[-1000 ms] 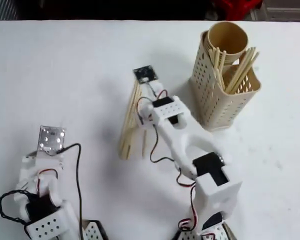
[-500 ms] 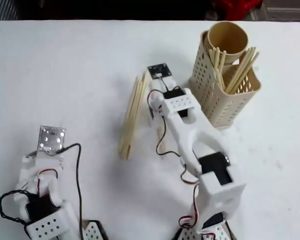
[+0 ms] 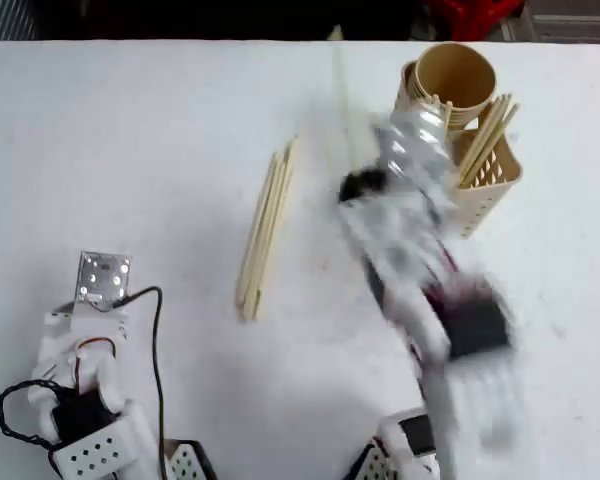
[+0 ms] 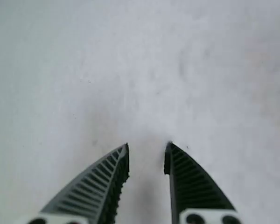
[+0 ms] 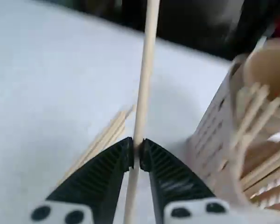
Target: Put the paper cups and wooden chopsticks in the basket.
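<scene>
Swinging up off the table [image 3: 130, 120] toward the basket [image 3: 483, 188], the right gripper [image 5: 136, 150] is clenching one chopstick [image 5: 147, 70]; the left gripper [image 4: 147, 148] is hanging slightly parted.

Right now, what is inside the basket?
Stacked paper cups and several wooden chopsticks stand in the basket. Its lower interior is hidden by its walls and the right arm.

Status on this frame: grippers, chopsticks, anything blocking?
Right gripper shut on one chopstick, beside basket. Left gripper open over table. Loose chopsticks lie on table. No blockage seen.
</scene>
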Controlling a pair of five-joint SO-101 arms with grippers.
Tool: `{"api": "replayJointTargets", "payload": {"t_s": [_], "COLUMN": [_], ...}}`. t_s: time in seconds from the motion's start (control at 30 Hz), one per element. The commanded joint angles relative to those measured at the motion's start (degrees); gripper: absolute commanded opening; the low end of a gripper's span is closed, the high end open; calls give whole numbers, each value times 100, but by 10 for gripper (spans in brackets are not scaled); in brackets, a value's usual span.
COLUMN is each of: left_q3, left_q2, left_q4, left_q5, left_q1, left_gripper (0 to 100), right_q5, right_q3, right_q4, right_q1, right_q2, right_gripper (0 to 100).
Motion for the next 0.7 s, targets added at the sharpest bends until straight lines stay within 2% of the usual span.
{"api": "replayJointTargets", "payload": {"t_s": [0.0, 0.13, 0.23, 0.43, 0.6, 0.67], "left_q3": [-18, -18, -18, -18, -18, -18], "left_q2": [-40, -40, -40, -40, -40, -40], "left_q4": [18, 18, 18, 18, 18, 18], "left_q5": [-26, -26, -26, -26, -26, -26], "left_q1": [-40, -40, -40, -40, -40, -40], "left_gripper": [142, 142, 142, 142, 142, 142], "right_q5": [905, 976, 976, 949, -141, -229], "right_q3": [-97, -158, -149, -149, -141, -35], "right_q4": [-567, -1077, -1552, -2571, -2721, -2747], "right_q1": [620, 1578, 1930, 2000, 2018, 2018], "right_q2": [-1473, -1332, -620, 848, 1455, 1569], "right_gripper": [17, 17, 17, 17, 17, 17]}}
